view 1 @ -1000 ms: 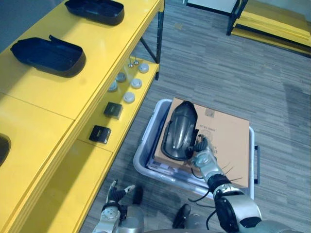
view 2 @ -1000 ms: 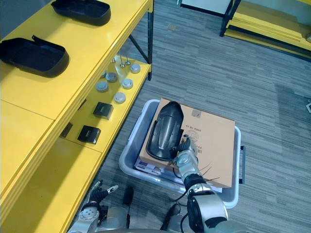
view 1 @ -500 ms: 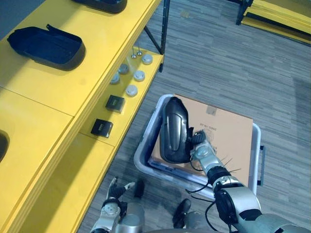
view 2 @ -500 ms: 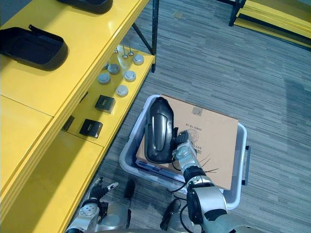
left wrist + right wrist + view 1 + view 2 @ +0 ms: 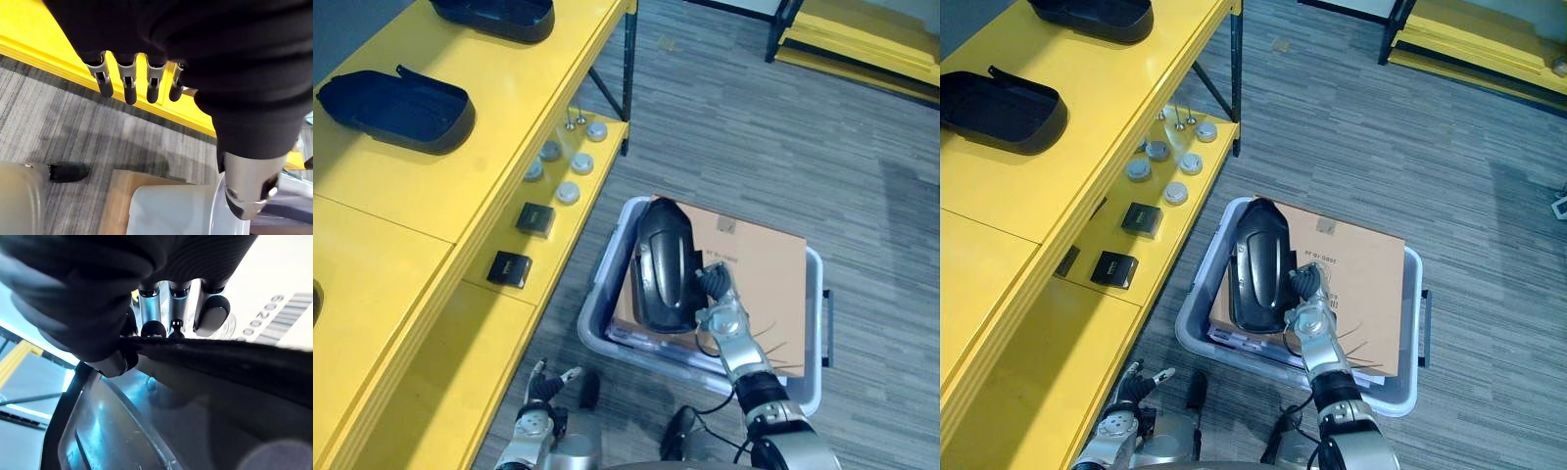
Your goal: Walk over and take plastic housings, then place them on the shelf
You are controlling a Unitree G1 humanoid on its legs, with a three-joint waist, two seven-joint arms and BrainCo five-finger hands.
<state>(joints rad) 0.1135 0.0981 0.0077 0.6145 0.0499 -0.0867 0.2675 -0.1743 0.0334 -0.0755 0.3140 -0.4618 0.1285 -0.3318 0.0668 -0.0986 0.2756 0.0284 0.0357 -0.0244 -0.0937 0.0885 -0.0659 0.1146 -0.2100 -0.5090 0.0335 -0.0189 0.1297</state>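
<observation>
Lower centre, the right hand (image 5: 720, 313) pinches the rim of the black plastic housing (image 5: 661, 264) (its wrist view shows the clamp); the left hand (image 5: 541, 391), lower left, hangs open.

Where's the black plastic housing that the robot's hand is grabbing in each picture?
Left eye view: housing just below the middle, lying on the cardboard in the grey bin, with the right hand pinching its edge.
Right eye view: same spot, near the middle.
Left wrist view: not in it.
Right wrist view: its dark edge, pinched in the right hand.
Shared landmark: the yellow shelf, on the robot's left.
</observation>
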